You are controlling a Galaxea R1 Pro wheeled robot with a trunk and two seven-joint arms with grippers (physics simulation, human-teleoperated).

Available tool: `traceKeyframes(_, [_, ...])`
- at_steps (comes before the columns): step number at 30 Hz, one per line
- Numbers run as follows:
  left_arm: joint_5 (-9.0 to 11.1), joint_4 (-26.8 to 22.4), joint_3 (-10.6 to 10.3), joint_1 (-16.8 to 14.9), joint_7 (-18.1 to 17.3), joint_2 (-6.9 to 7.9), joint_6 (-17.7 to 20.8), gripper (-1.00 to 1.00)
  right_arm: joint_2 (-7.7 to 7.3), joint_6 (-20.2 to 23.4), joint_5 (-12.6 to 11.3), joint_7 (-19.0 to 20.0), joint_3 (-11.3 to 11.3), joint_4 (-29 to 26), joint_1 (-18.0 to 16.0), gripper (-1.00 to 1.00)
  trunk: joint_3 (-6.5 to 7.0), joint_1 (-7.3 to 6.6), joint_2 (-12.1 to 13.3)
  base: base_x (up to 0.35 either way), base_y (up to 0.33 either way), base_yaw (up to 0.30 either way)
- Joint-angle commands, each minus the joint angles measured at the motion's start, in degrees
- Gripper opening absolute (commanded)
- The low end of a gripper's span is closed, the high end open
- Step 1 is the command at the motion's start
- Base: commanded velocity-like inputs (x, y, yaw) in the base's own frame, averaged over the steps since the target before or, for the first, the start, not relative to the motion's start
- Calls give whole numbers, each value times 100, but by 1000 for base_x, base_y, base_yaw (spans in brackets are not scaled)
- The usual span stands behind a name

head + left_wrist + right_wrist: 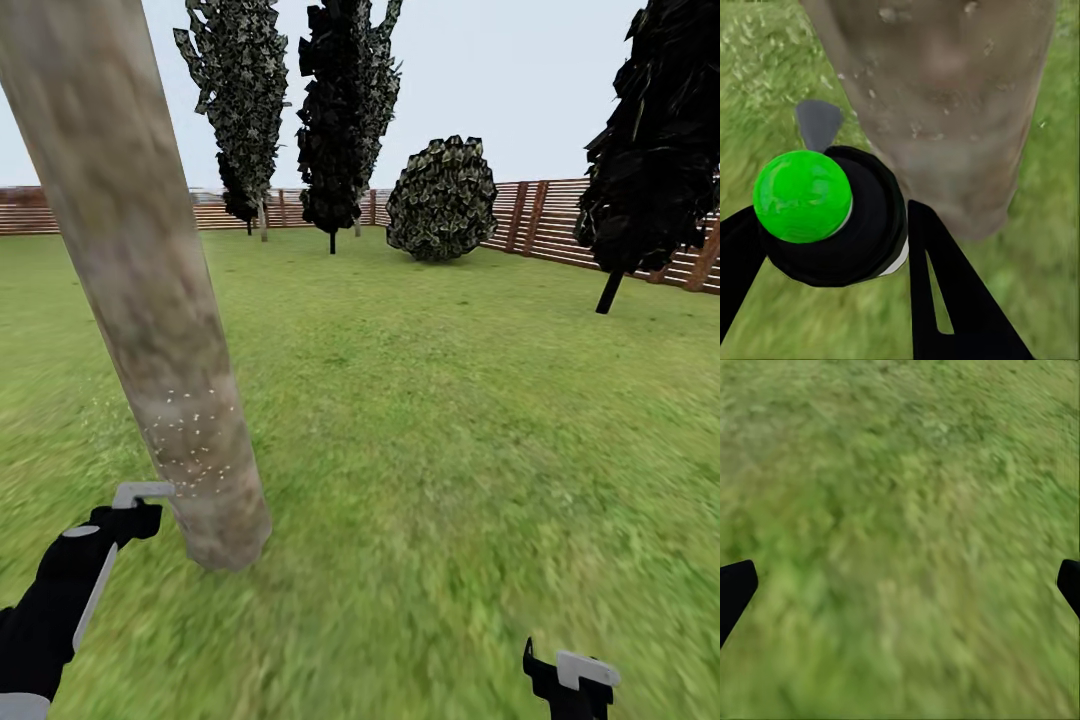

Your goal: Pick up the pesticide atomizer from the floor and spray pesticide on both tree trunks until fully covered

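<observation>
A thick, mottled grey-brown tree trunk (150, 300) leans up from the lawn at the left, and fine white pesticide specks (190, 432) dot its lower part. My left gripper (122, 520) is shut on the pesticide atomizer (832, 225), a black bottle with a green ball top (801, 195). Its grey nozzle (146, 491) sits just short of the trunk's base. In the left wrist view the trunk (945, 105) looms close, with white specks on the bark. My right gripper (570, 682) hangs low over bare grass, open, its black fingertips (735, 592) wide apart.
A brown slat fence (540, 225) encloses the lawn. Two dark columnar trees (345, 110) and a round shrub (441, 200) stand at the back. Another black thin-stemmed tree (650, 150) rises at the right. Open grass (450, 450) spreads to the right of the trunk.
</observation>
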Motion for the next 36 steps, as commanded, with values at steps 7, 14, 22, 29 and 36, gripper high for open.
traceKeyframes(7, [22, -160, 82, 4, 30, -18, 28, -100, 8, 0, 0, 0, 0, 5, -1, 100, 0, 0, 0, 37, 23, 48])
traceKeyframes(14, [26, -217, 386, 17, 36, -49, 40, -100, 9, 0, 0, 0, 0, 8, 1, 100, 0, 0, 0, 0, 0, 196])
traceKeyframes(22, [-18, -165, 250, 23, 36, -437, 2, -100, 9, 0, 0, 0, 0, 7, -2, 100, 0, 0, 0, 80, -167, 5])
traceKeyframes(29, [-11, -165, 182, 47, 36, -466, -1, -100, 17, 0, 0, 0, 0, 8, 2, 100, 0, 0, 0, 111, -257, 0])
traceKeyframes(36, [-19, -165, 182, 53, 36, -557, -1, -100, 18, 0, 0, 0, 0, 9, 0, 100, 0, 0, 0, 7, -274, 0])
